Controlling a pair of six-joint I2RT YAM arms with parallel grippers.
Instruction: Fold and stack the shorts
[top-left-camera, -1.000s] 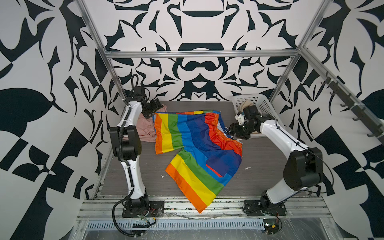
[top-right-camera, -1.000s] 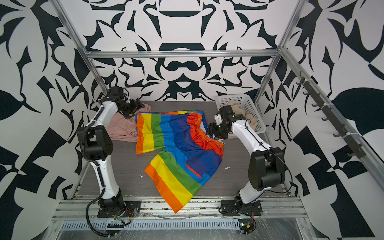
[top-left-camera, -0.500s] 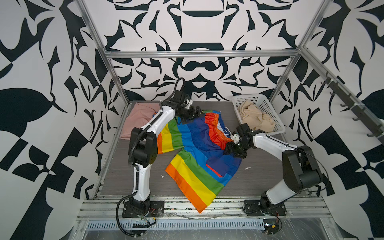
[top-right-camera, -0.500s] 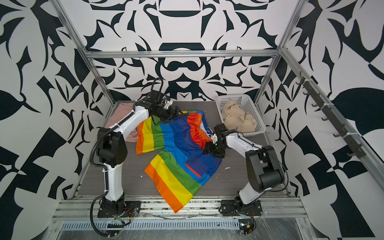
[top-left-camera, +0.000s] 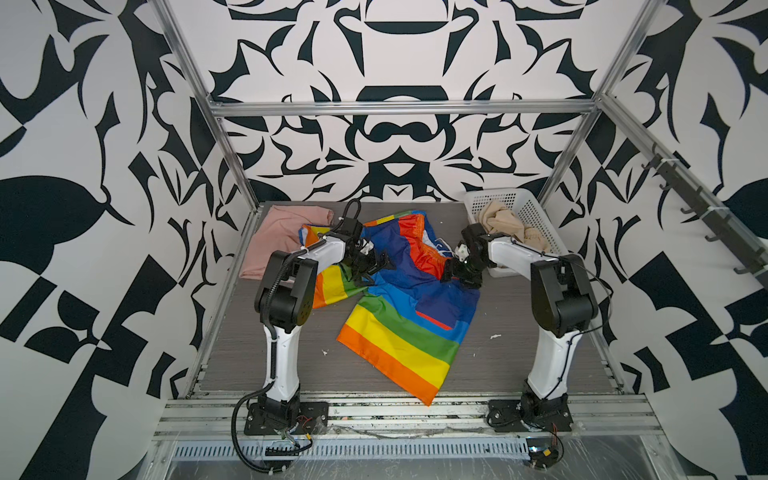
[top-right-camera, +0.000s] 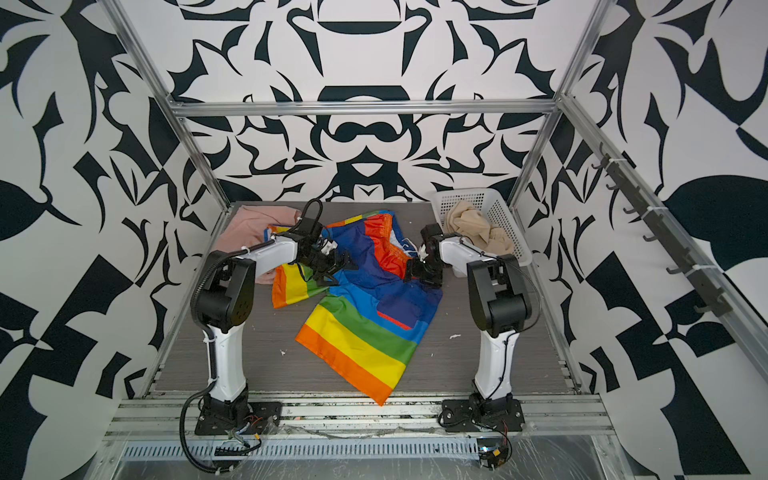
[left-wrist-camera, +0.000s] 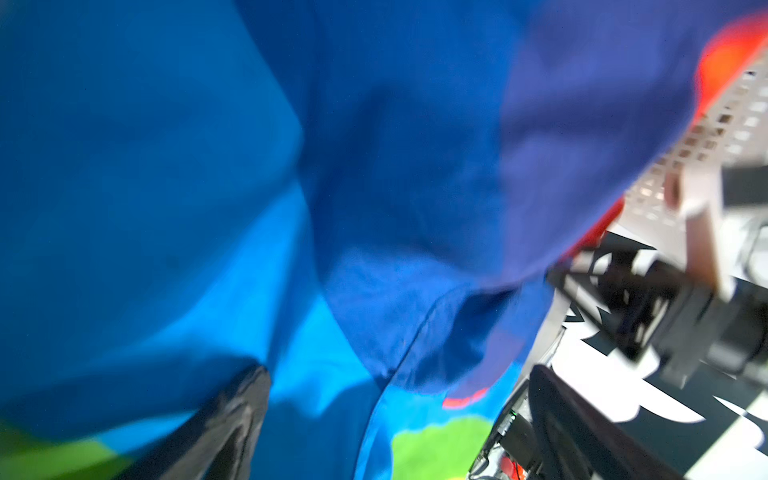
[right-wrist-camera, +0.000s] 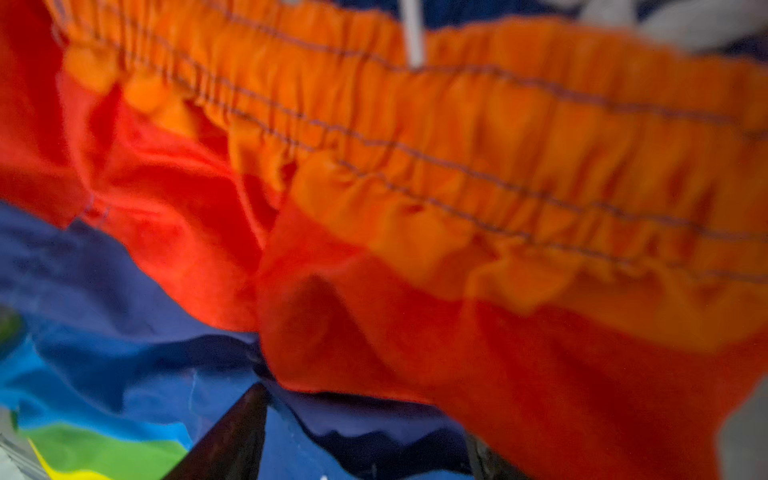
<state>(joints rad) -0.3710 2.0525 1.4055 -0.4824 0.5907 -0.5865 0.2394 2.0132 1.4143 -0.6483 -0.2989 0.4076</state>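
Surface: a grey wood-grain tabletop (top-left-camera: 257, 357) is seen, and small white scraps (top-left-camera: 495, 336) are scattered on it.
Room: the table is enclosed by black-and-white patterned walls (top-left-camera: 399, 137) and an aluminium frame (top-left-camera: 399, 109); a dark hook rail (top-left-camera: 706, 224) is fixed on the right wall.
Rainbow shorts: the rainbow-striped shiny shorts (top-left-camera: 407, 332) (top-right-camera: 365, 332) are spread in the middle of the table in both top views, with one leg reaching the front edge. Their orange gathered waistband (right-wrist-camera: 498, 145) and a white drawstring (right-wrist-camera: 411, 33) are shown close in the right wrist view.
Pink shorts: the salmon-pink plain cloth shorts (top-left-camera: 278, 237) are laid at the far left corner, touching the rainbow ones.
Beige shorts: the beige cloth shorts (top-left-camera: 503, 224) are bunched inside the white perforated plastic basket (top-left-camera: 536, 216) at the far right corner.
Left gripper: the left gripper (top-left-camera: 374, 272) is held over the blue stripes with jaws spread wide, and nothing is grasped.
Right gripper: the right gripper (top-left-camera: 459, 281) is placed at the waistband side; its fingers (right-wrist-camera: 237, 432) are seen apart, released.
In the way: part of the pink shorts and of one rainbow leg is hidden by the left arm; the near basket corner is covered by the right arm.
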